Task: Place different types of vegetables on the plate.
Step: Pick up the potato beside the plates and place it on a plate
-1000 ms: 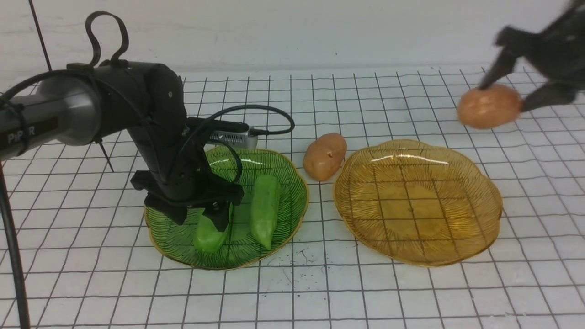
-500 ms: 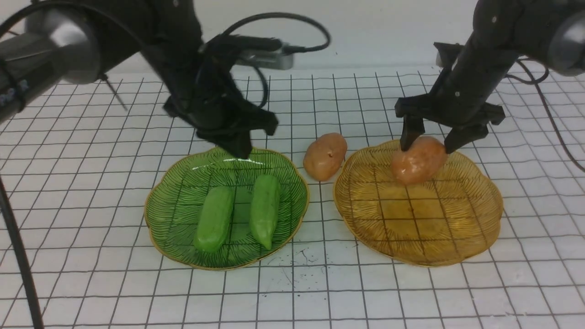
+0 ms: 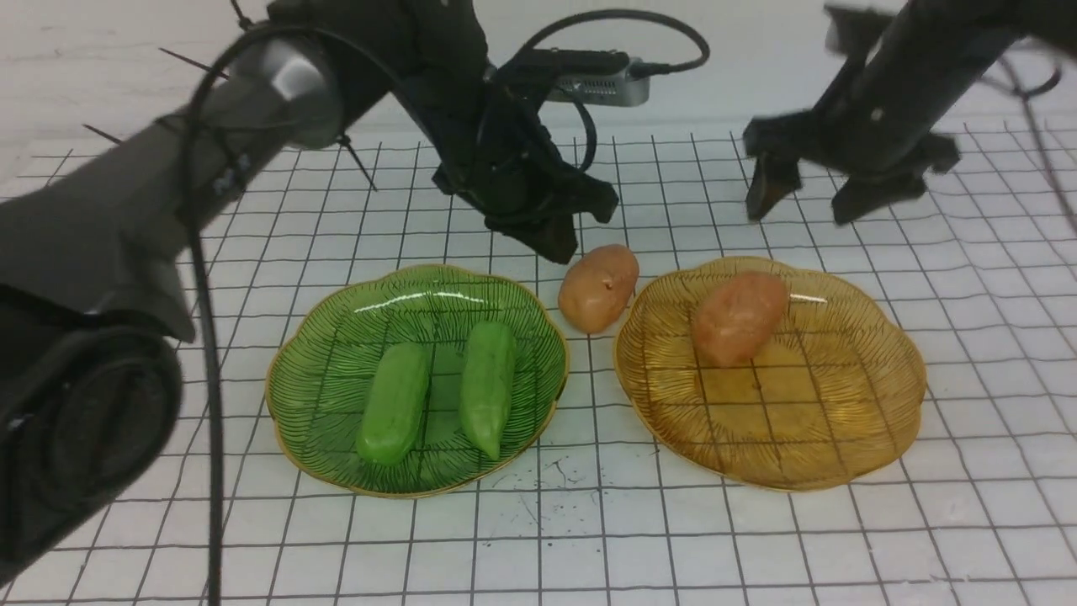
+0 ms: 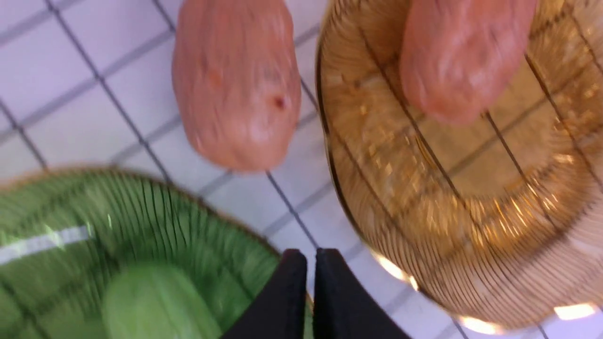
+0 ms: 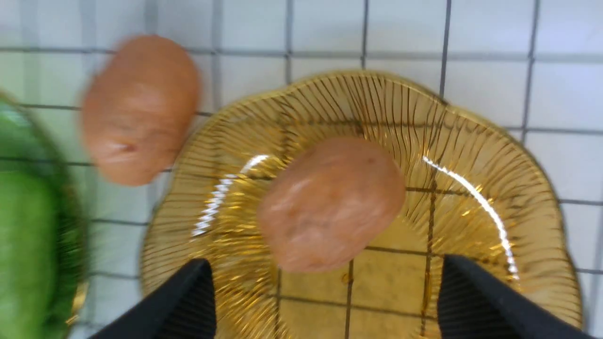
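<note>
Two light-green cucumber pieces (image 3: 393, 414) (image 3: 488, 387) lie side by side on the green plate (image 3: 320, 396). One potato (image 3: 739, 316) rests on the amber plate (image 3: 841, 421). The other potato (image 3: 598, 287) lies on the table between the plates. My left gripper (image 3: 559, 244) is shut and empty, just behind and left of that loose potato (image 4: 238, 84); its fingertips (image 4: 292, 263) touch each other. My right gripper (image 3: 803, 202) hangs open above the amber plate (image 5: 471, 155), its fingers apart on either side of the plated potato (image 5: 330, 202), clear of it.
White table with a black grid (image 3: 589, 539) all round the plates. A white wall (image 3: 757, 50) closes the far side. The left arm's cable and wrist camera (image 3: 597, 84) hang above the far middle.
The left gripper let go of a cucumber on the green plate, shut, rose and moved right toward the loose potato. The right gripper carried a potato onto the amber plate, released it and lifted.
</note>
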